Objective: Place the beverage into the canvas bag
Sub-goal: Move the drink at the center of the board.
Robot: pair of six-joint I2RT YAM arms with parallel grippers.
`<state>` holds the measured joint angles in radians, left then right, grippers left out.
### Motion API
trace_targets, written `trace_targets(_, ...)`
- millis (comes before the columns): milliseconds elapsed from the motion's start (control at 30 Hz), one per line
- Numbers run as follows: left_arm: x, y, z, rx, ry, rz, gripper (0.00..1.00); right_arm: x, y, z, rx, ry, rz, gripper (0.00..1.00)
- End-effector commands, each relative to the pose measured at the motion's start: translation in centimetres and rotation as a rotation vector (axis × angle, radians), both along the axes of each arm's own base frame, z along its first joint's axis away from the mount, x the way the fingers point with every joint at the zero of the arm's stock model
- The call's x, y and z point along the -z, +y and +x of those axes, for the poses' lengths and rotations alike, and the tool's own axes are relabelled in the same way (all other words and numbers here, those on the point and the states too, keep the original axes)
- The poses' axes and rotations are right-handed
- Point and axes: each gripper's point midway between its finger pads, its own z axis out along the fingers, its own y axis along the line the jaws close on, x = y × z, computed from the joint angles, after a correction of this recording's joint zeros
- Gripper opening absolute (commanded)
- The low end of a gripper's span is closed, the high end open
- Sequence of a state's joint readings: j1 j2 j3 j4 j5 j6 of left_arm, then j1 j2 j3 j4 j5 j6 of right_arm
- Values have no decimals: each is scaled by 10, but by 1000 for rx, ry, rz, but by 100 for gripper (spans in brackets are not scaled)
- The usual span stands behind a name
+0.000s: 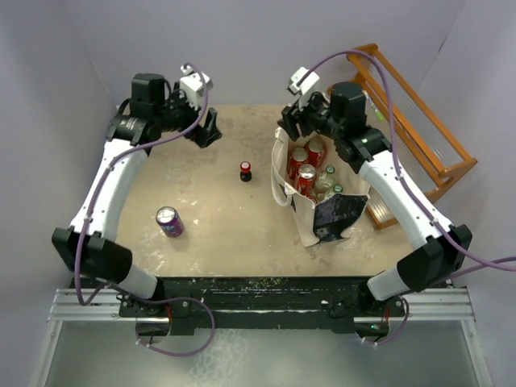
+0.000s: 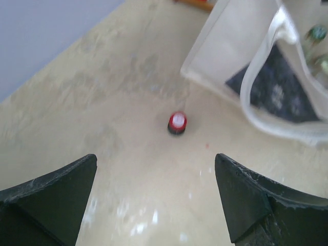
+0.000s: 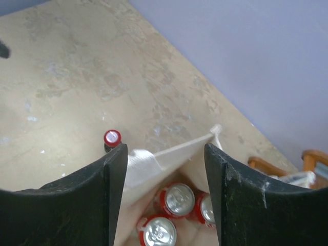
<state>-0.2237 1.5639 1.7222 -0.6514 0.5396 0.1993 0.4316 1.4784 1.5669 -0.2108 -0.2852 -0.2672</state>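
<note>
Desk (image 1: 218,242): tan, mottled.
Rack (image 1: 419,137): orange wood, at the desk's 2 o'clock edge.
Bag (image 1: 304,219): cream canvas, 3 o'clock of centre, mouth open, red cans (image 1: 306,173) inside.
Left tool (image 2: 156,159): 11 o'clock, jaws wide, released, empty.
Right tool (image 3: 165,148): over the bag's far end, jaws parted, gripping nothing.
Purple can (image 1: 169,221): upright, 8 o'clock.
Bottle (image 1: 245,170): red-capped, upright near centre, at the bag's 9 o'clock, apart from it.

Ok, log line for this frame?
left gripper open, empty | right gripper open above bag | bag holds red cans | bottle, purple can on table
</note>
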Motion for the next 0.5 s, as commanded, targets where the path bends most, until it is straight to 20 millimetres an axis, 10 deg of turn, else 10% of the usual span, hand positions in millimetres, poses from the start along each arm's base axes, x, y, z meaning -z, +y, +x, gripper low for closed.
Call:
trace_targets(0, 35, 64, -57, -75, 96, 256, 99, -50, 31, -1, -37, -137, 95, 64)
trace_targets(233, 100, 129, -144, -95, 303, 459, 99, -49, 66, 1, -71, -135, 156, 67)
trace_targets(467, 154, 165, -172, -102, 456, 505, 99, -43, 77, -4, -102, -116, 153, 70)
